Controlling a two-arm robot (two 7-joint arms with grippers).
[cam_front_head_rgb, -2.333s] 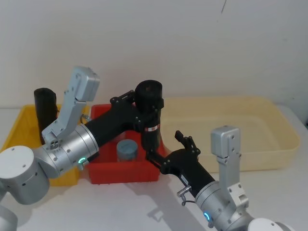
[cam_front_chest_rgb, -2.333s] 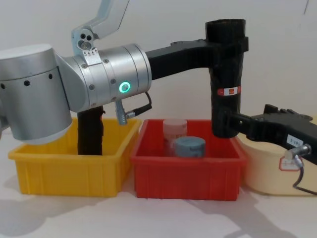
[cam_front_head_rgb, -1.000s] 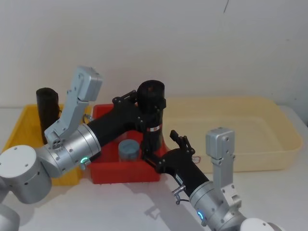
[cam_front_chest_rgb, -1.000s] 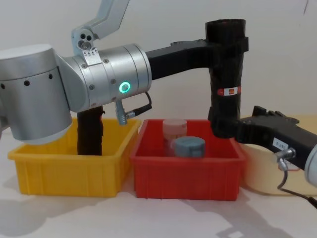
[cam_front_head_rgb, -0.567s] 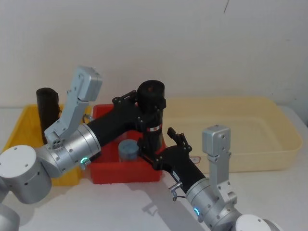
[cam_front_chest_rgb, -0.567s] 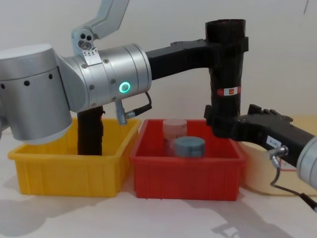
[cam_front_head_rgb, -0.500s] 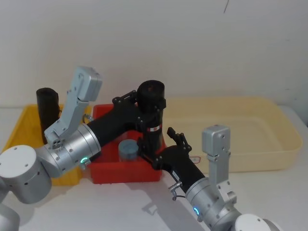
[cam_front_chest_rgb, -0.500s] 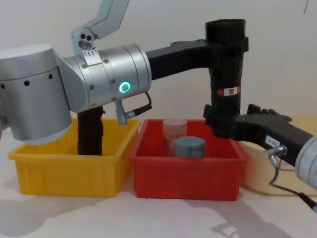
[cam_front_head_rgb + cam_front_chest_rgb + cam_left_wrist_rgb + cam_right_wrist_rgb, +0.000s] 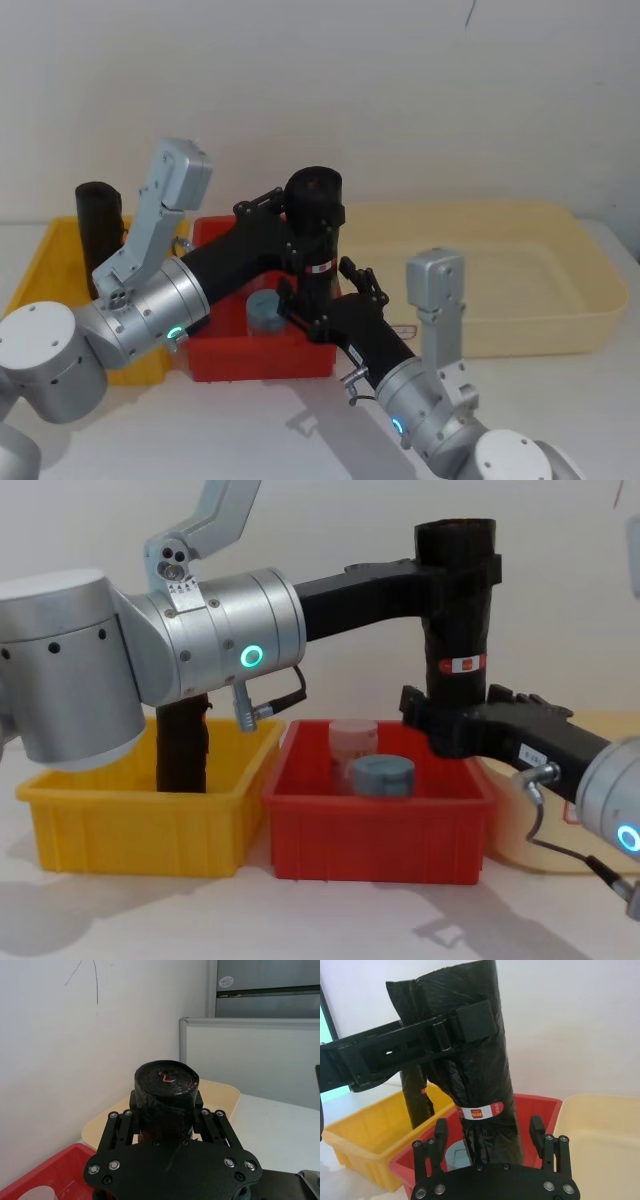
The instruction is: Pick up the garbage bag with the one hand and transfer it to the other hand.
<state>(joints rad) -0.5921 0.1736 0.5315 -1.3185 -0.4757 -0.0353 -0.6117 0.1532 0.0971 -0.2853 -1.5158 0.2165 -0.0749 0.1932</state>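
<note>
**Left gripper (image 9: pixel 460 575) clamps the garbage bag (image 9: pixel 457 630) high; right gripper (image 9: pixel 488 1127) straddles it low**

The left gripper's fingers (image 9: pixel 475 1021) are clenched on the upper part of the roll, just under its top end, and hold it upright above the back right corner of the red bin (image 9: pixel 380 800). The right gripper's fingers (image 9: pixel 440 1132) are spread, one on each side of the roll below its red-and-white label band (image 9: pixel 462 664), with a gap showing on both sides.

The roll's bottom end is hard to make out. In the chest view it merges with the right gripper's black body, and in the right wrist view the palm cuts it off. The left wrist view shows little more than its top face.

A grey-blue tub (image 9: pixel 381 777) and a pale cup (image 9: pixel 353 738) sit in the red bin. A second black roll (image 9: pixel 96 225) stands in the yellow bin (image 9: pixel 140 830), partly hidden behind the left wrist. A cream tray (image 9: pixel 560 225) lies to the right.
</note>
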